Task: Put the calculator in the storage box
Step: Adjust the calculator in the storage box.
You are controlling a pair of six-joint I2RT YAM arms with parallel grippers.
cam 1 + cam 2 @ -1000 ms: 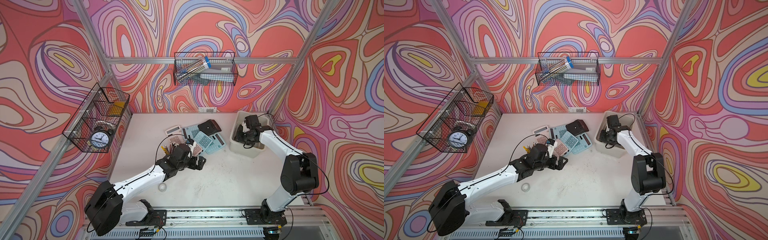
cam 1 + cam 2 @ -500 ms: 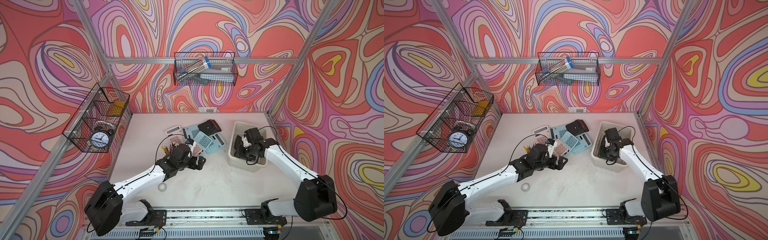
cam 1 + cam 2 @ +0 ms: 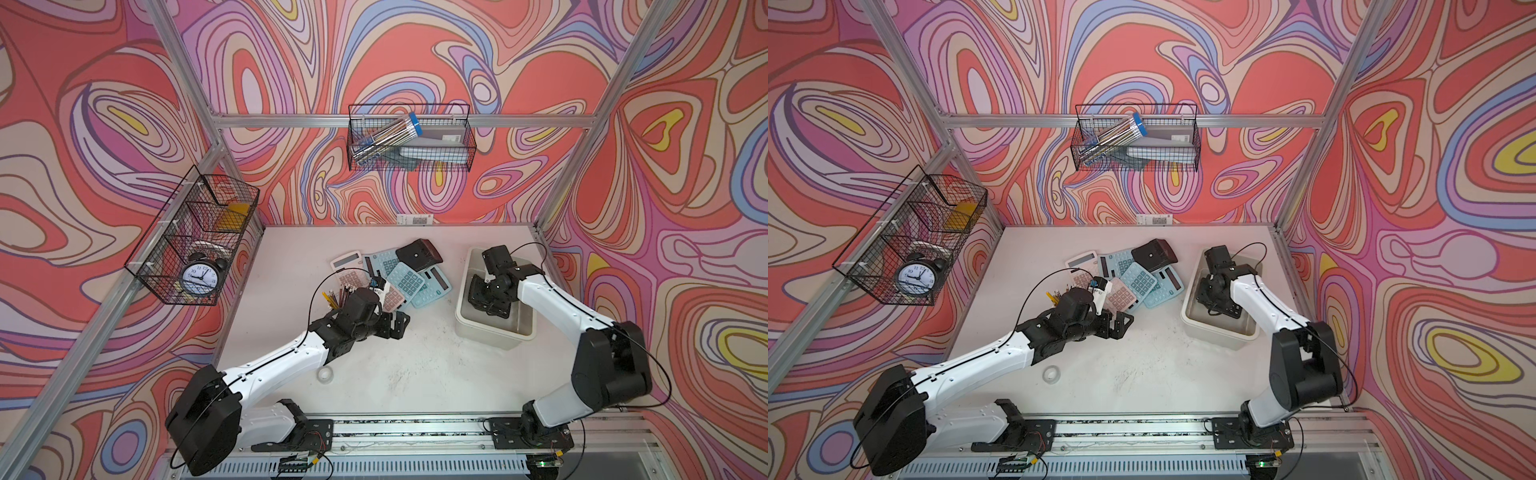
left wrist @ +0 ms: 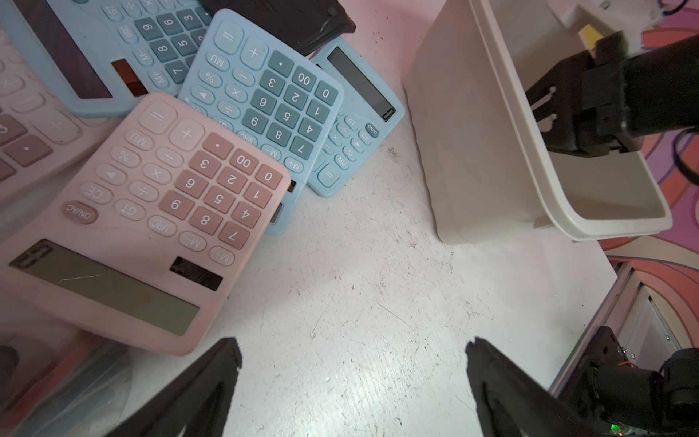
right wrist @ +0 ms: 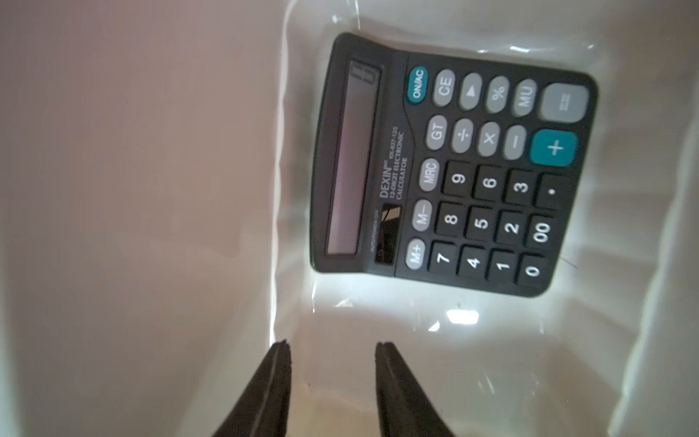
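My right gripper (image 5: 333, 344) is down inside the storage box (image 5: 132, 189), jaws part-way open with a clear gap, nothing between them, gripping nothing. The black calculator (image 5: 454, 166) lies keys up on the box floor, just ahead of my right fingertips and apart from them. My left gripper (image 4: 351, 342) is spread wide and empty, hovering over the bare table (image 4: 359, 272), just beside the pink calculator (image 4: 151, 212). The pink one overlaps a blue calculator (image 4: 264, 98) in a loose pile with more blue ones. The pile lies on the table beside the box, outside it.
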